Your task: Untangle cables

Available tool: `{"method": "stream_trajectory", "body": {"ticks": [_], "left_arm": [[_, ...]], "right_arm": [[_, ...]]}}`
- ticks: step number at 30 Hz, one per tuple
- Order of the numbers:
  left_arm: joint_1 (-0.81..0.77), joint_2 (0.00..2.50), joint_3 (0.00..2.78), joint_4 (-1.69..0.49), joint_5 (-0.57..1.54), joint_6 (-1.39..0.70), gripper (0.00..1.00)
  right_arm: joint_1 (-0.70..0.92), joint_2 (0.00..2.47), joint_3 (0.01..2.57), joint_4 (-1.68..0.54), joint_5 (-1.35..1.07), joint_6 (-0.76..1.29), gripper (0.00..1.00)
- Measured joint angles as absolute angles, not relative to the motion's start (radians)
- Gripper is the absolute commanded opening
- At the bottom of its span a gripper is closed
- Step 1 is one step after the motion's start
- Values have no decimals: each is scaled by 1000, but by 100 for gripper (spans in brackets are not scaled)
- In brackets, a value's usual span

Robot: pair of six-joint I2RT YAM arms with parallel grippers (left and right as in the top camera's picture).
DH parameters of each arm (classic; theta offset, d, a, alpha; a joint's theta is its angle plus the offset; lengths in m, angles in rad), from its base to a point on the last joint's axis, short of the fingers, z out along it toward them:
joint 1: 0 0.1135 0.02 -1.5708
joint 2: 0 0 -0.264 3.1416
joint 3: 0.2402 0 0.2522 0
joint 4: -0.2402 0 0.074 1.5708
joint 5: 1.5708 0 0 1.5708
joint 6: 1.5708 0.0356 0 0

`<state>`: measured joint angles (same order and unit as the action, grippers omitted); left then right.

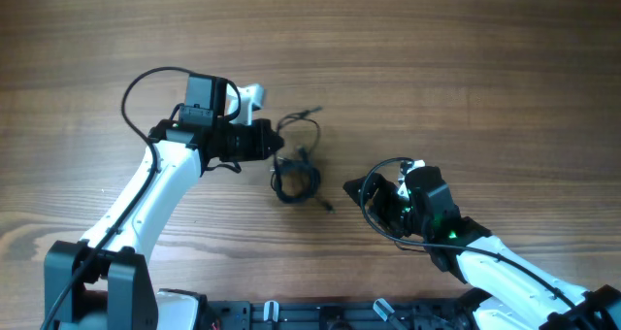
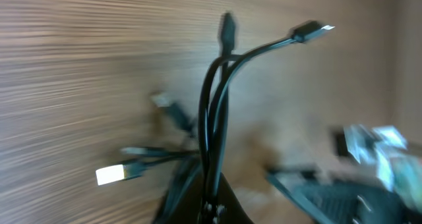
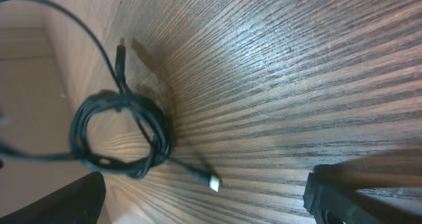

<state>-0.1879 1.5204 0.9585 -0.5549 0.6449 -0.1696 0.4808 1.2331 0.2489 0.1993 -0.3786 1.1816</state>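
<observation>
Shows cables hanging from the left pincer above the wood surface, near its middle, between the two arms. Reads most of them as a dark coil, held up off the wood, with a thinner loop reaching off it toward the far edge. Puts left pincer at the loop's left side, aimed right, right against the strands from overhead. Confirms in left wrist view: clenched on cables, with strands running straight out of the dark tips at frame bottom and bending up to a silver-tipped plug and a black plug. Shows more ends fanned out lower left there, among them a bright metal plug. Cannot count strands for blur. Puts right pincer near the coil's right, apart from it, aimed left. Shows it released in right wrist view: fingers wide apart at both lower corners, the coil and a plug end in view between, hanging above the wood. Catches a loose end with a small plug trailing off the coil toward the right pincer. Catches another end pointing up the frame, off the surface too.
</observation>
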Motion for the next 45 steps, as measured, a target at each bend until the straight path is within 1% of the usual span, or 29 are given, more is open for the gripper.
{"method": "stream_trajectory", "body": {"ticks": [1,5,13,20,23,26,29,32,36,41,45], "left_arm": [[-188,1520,958,-555,710,-123,4],[-188,1520,958,-558,863,-5,4],[-202,1520,958,-612,1008,128,4],[-304,1520,958,-648,1083,300,4],[-335,1520,958,-647,1039,345,4],[-339,1520,958,-644,930,340,4],[-340,1520,958,-631,760,247,4],[-339,1520,958,-617,570,109,4],[-339,1520,958,-575,443,-25,4],[-339,1520,958,-521,390,-136,4],[-339,1520,958,-500,405,-160,4]], "right_arm": [[481,1233,249,199,-379,1182,100],[481,1233,249,200,-377,1189,100],[481,1233,249,199,-373,1216,100],[481,1233,249,199,-370,1219,100],[481,1233,249,199,-369,1223,100],[481,1233,249,199,-369,1226,100],[481,1233,249,199,-368,1227,100],[481,1233,249,199,-368,1227,100],[481,1233,249,199,-368,1227,100],[481,1233,250,199,-364,1230,100],[481,1234,249,211,-364,1202,100]]}}
